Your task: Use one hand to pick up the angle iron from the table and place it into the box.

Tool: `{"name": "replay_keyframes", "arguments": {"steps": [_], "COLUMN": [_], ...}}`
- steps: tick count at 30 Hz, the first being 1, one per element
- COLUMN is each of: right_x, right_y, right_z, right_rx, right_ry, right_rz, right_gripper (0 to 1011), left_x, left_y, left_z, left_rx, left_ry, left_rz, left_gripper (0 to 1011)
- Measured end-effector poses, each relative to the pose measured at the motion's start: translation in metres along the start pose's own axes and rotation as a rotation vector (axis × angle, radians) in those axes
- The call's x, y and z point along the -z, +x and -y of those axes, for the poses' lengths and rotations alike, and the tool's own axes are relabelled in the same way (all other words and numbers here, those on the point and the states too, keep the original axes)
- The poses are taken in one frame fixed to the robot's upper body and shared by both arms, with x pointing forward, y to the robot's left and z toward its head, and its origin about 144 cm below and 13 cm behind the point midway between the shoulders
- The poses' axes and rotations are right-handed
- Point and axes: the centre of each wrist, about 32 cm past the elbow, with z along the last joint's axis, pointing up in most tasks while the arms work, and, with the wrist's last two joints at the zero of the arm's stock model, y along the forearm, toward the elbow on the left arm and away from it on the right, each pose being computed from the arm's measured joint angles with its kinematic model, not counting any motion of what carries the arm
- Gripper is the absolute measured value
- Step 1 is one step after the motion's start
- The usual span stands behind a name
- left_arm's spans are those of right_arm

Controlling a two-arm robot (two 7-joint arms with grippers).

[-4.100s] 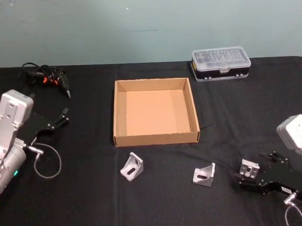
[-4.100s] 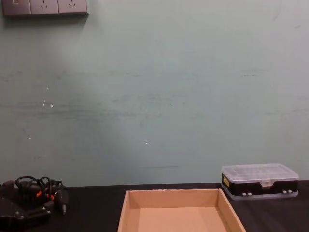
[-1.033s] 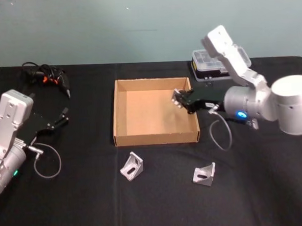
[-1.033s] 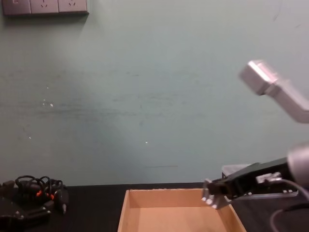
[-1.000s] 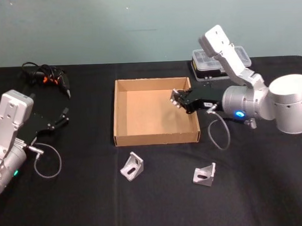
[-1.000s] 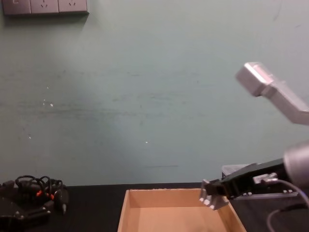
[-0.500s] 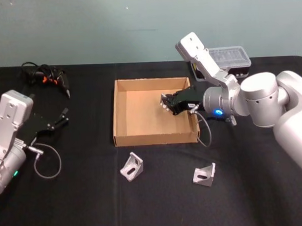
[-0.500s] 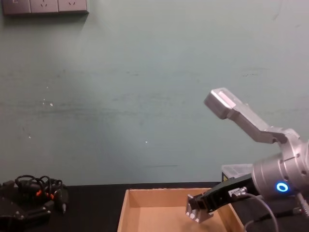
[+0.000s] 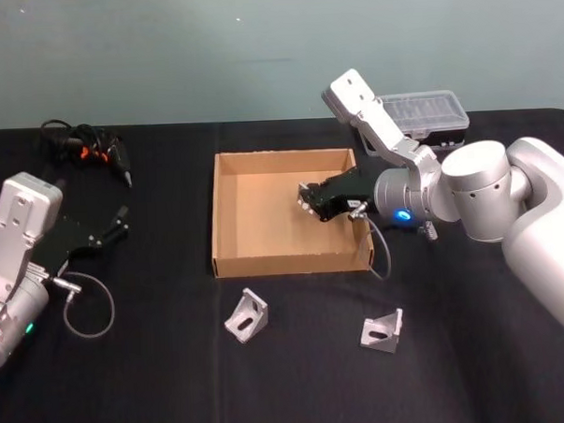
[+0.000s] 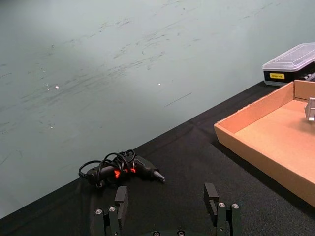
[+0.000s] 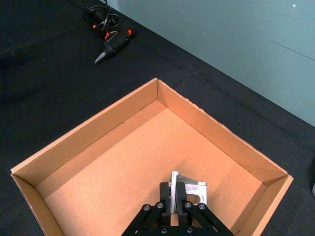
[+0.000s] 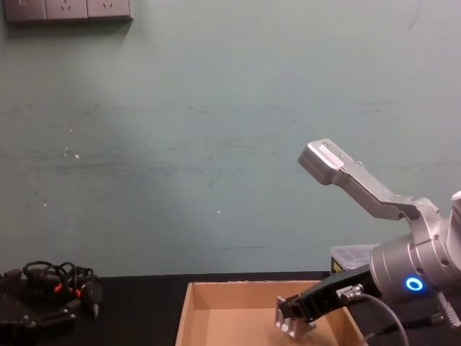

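Note:
My right gripper (image 9: 312, 203) hangs in the right half of the tan box (image 9: 289, 264), shut on a silver angle iron (image 9: 305, 198). In the right wrist view the angle iron (image 11: 192, 190) sits between the black fingers (image 11: 166, 191), above the box floor (image 11: 123, 167). The chest view shows the right gripper (image 12: 289, 311) with the angle iron (image 12: 287, 323) inside the box, below the rim (image 12: 238, 286). Two more angle irons (image 9: 246, 315) (image 9: 382, 331) lie on the black table (image 9: 158, 367) in front of the box. My left gripper (image 10: 166, 206) is open, parked at the left (image 9: 119, 219).
A clear-lidded plastic case (image 9: 420, 113) stands behind the box on the right. A black glue gun with a coiled cable (image 9: 84, 143) lies at the back left. Bare table stretches along the front.
The right gripper has carried the angle iron from the table at the right into the box. The left arm and the two angle irons on the table have not moved.

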Motion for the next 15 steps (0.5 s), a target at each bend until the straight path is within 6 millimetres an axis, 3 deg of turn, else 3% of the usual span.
{"name": "replay_keyframes", "arguments": {"steps": [3, 14, 15], "right_x": [0.0002, 0.0000, 0.0000], "right_y": [0.0002, 0.0001, 0.0001], "right_z": [0.0004, 0.0009, 0.0009], "right_rx": [0.000, 0.000, 0.000], "right_ry": [0.000, 0.002, 0.002], "right_rz": [0.000, -0.001, -0.001], "right_gripper": [109, 426, 488], "left_x": [0.0000, 0.0000, 0.0000], "left_y": [0.0000, 0.0000, 0.0000], "left_z": [0.0000, 0.0000, 0.0000], "left_rx": [0.000, 0.000, 0.000], "left_ry": [0.000, 0.000, 0.000], "left_rz": [0.000, 0.000, 0.000], "left_gripper": [1011, 1011, 1011]}}
